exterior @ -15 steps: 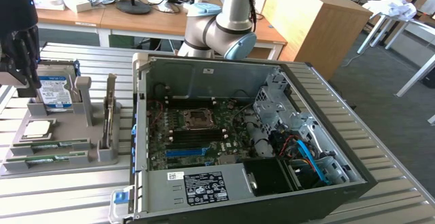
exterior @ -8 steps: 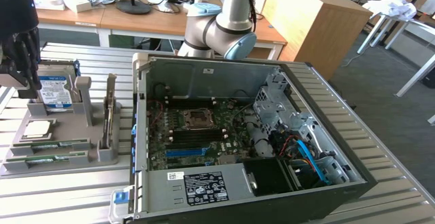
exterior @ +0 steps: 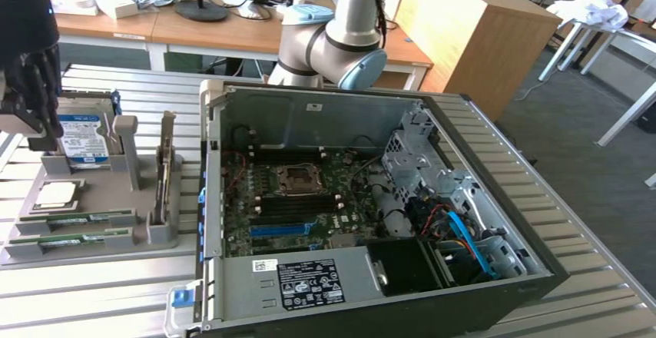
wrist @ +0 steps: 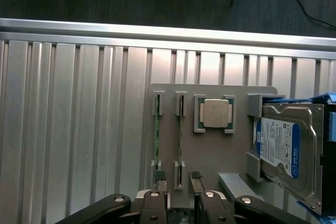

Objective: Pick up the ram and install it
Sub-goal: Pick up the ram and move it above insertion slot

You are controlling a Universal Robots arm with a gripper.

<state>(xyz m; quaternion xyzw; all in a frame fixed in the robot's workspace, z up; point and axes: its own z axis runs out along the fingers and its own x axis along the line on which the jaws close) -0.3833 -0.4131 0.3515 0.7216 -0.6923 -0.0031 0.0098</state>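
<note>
Wrist view: hand (wrist: 178, 176) part open, nothing between the pads (wrist: 160, 174). Both fingertips hang over the near end of a grey parts holder (wrist: 210, 156), which sits on the slatted aluminium worktop (wrist: 63, 129). Two green sticks stand on edge in slots of the holder, running straight away from the hand. The ram (wrist: 180, 140) lines up with the gap between the fingertips. A second ram stick (wrist: 156, 140) runs out from just beside one pad. Cannot tell how high the pads are above either stick.

Off to the other pad's side, a square silver processor chip (wrist: 215, 113) lies in its own recess. Further that way sits a blue-labelled hard drive (wrist: 286, 148).

Exterior view: open computer case (exterior: 307, 115) well apart from the hand, beyond the holder, motherboard (exterior: 297, 200) exposed. Both sticks sit in the holder, neither lifted.
</note>
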